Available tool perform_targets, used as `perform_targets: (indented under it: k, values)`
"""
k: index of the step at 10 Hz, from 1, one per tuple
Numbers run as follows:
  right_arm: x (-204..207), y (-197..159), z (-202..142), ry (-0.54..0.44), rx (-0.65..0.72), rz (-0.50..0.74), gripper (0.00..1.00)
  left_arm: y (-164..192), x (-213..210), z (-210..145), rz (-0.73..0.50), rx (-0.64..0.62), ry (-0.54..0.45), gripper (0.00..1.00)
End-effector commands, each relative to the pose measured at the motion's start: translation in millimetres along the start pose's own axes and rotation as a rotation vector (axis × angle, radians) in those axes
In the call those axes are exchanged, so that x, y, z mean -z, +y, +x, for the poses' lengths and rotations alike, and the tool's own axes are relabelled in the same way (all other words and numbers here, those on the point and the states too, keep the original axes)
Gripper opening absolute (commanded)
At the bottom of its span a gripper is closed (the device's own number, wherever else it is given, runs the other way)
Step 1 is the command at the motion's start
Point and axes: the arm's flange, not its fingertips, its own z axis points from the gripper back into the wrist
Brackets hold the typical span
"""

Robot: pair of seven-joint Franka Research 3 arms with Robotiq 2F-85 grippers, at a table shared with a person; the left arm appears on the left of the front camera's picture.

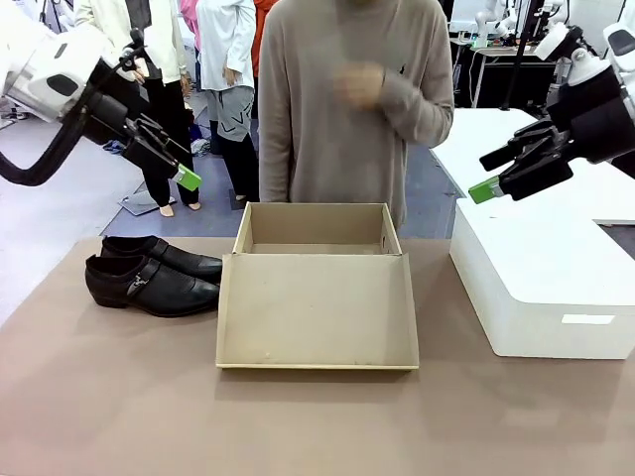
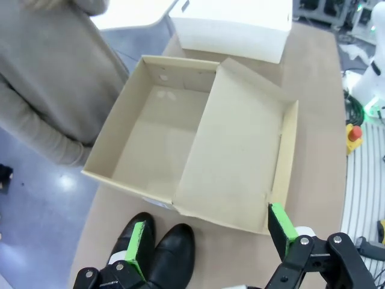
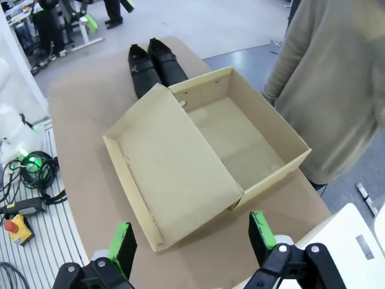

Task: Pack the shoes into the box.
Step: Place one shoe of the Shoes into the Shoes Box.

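Observation:
Two black glossy shoes (image 1: 149,274) lie side by side on the table, left of the box, toes pointing right; their toes (image 2: 162,253) show between my left fingers, and they lie at the far end of the table (image 3: 150,66) in the right wrist view. The tan cardboard box (image 1: 316,297) stands open and empty in the middle, its lid folded flat toward me (image 2: 198,144) (image 3: 198,156). My left gripper (image 1: 184,174) hangs open high above the shoes. On the right, above the white box, my right gripper (image 1: 491,183) is open too. Both hold nothing.
A larger white box (image 1: 541,273) stands at the table's right side. A person in a beige sweater (image 1: 342,109) stands at the far edge behind the cardboard box, one hand raised to the chest. Bare brown tabletop (image 1: 298,426) lies in front.

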Motion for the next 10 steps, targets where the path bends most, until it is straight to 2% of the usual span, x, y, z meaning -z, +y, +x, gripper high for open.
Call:
perform_targets:
  k: [1,3,4,10]
  values:
    - [1.2,-0.9,-7.8,-0.032,-0.026,0.027,1.0,-7.8,1.3,-11.1,0.013,-0.004,-0.02,1.0]
    - [5.2,-0.1,-7.0,-0.022,-0.018,0.025,1.0,-4.3,8.1,-14.1,0.069,-0.076,-0.003,1.0]
    - [-0.2,0.5,-0.7,-0.01,0.003,0.015,1.0,-3.6,1.4,-8.7,0.013,-0.021,0.008,1.0]
    - [-0.2,0.5,-0.7,-0.01,0.003,0.015,1.0,-3.6,1.4,-8.7,0.013,-0.021,0.008,1.0]
